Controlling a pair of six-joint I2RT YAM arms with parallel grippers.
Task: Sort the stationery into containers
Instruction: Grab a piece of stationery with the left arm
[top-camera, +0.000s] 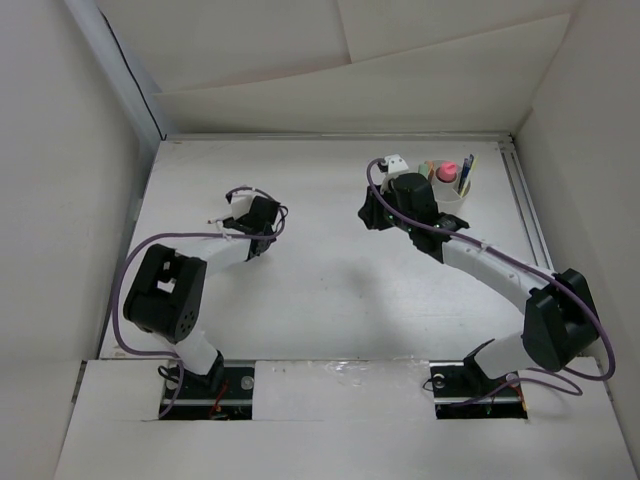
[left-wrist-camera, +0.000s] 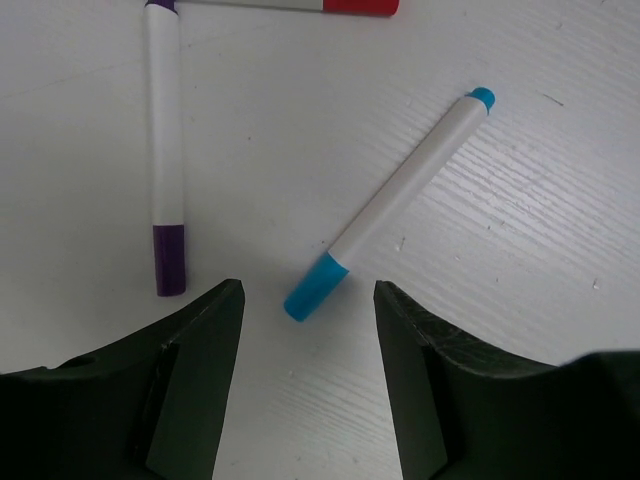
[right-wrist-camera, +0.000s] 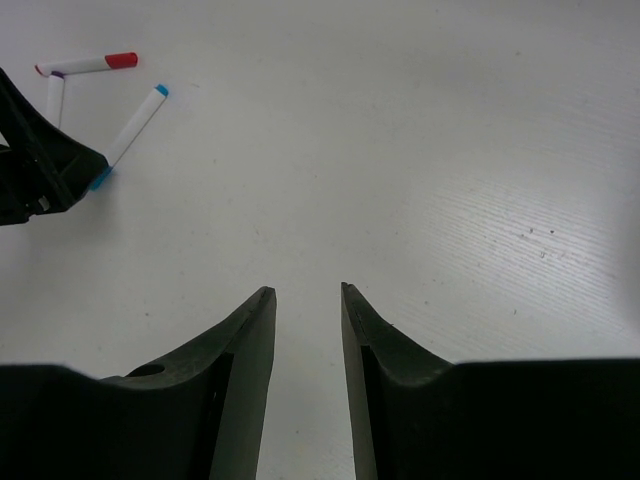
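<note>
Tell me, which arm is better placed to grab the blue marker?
Left. The left tool is open right at the blue marker, cap end just ahead between its fingers. The right tool is empty, far off beside the cup.

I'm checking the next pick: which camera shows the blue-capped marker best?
Left wrist: the blue-capped marker lies whole and close, just ahead of the open left gripper. Right wrist shows it small, beside that gripper's tip. The top view doesn't show it.
</note>
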